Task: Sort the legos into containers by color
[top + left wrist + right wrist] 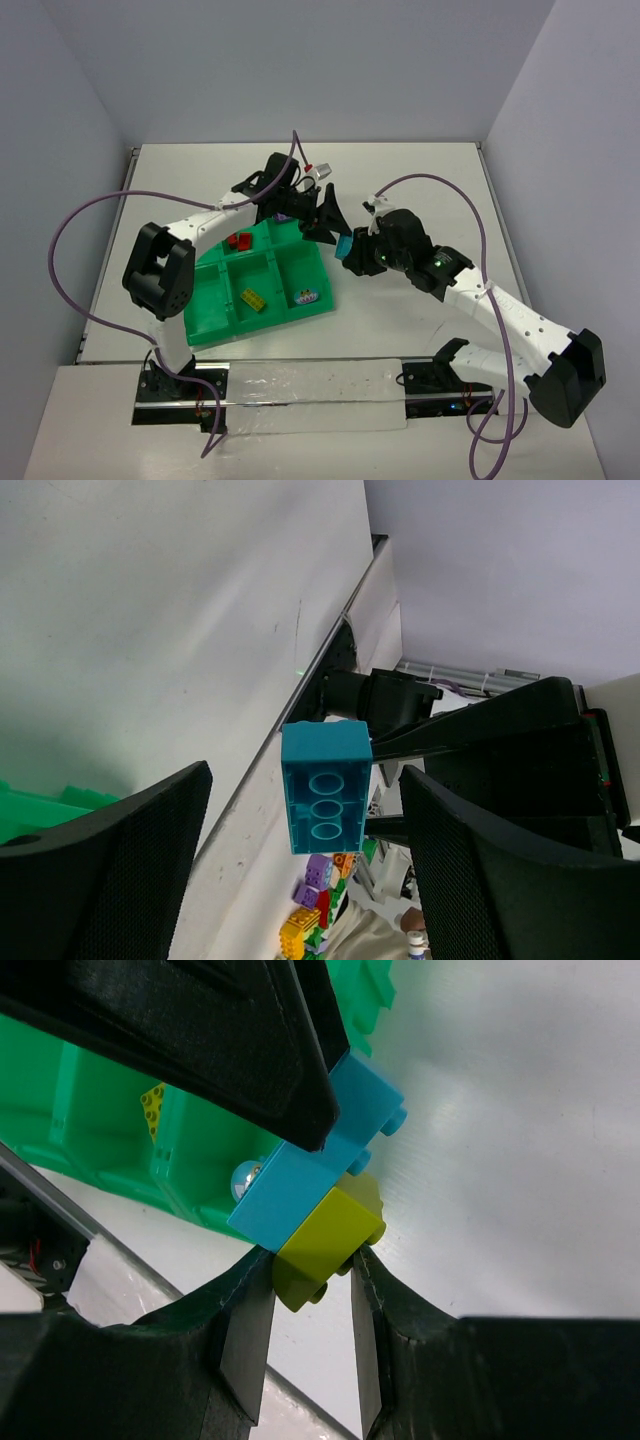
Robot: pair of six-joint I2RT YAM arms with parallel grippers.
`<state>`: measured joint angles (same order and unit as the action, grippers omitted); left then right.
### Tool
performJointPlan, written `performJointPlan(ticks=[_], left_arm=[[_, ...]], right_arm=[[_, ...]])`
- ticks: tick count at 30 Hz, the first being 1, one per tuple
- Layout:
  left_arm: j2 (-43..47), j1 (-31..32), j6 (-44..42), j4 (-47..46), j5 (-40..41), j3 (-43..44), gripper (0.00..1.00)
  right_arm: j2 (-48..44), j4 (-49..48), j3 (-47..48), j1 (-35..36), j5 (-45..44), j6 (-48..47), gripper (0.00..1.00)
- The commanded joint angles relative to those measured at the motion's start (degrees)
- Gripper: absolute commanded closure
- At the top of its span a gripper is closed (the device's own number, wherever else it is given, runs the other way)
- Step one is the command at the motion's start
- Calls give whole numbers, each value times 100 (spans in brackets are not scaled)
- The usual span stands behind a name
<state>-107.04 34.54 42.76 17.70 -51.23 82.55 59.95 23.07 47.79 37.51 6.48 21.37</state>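
Just right of the green tray (215, 325), the right gripper (312, 1260) and left gripper (303, 777) meet tip to tip, the left's jaws spread astride the light blue brick (323, 785), the right's pinching the yellow-green brick (325, 1240) stuck to its other end

The tray (205, 330) is set left of the table's (420, 180) centre; joined bricks (345, 247) are positioned just beside its right edge.

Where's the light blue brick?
Top view: the light blue brick is right of the green tray, stuck to the right gripper's yellow-green brick, inside the open left gripper.
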Motion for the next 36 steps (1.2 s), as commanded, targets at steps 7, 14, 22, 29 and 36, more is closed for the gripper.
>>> performJointPlan(ticks=[7,14,22,29,36], left_arm=[[-132,161,-421,238,-121,476,29],[-136,220,-536,396,-94,547,42],[-149,218,-575,535,-49,647,100],[107,68,-197,-110,-239,354,100],[312,-589,36,-292,-681,252,100]], right_arm=[[80,-287,266,63,-94,-54,100],[178,-334,319,58,-64,-66,100],[181,-311,325,56,-119,-75,100],[90,-15,468,54,-280,-292,43],[-423,198,865,-82,-31,-626,14]])
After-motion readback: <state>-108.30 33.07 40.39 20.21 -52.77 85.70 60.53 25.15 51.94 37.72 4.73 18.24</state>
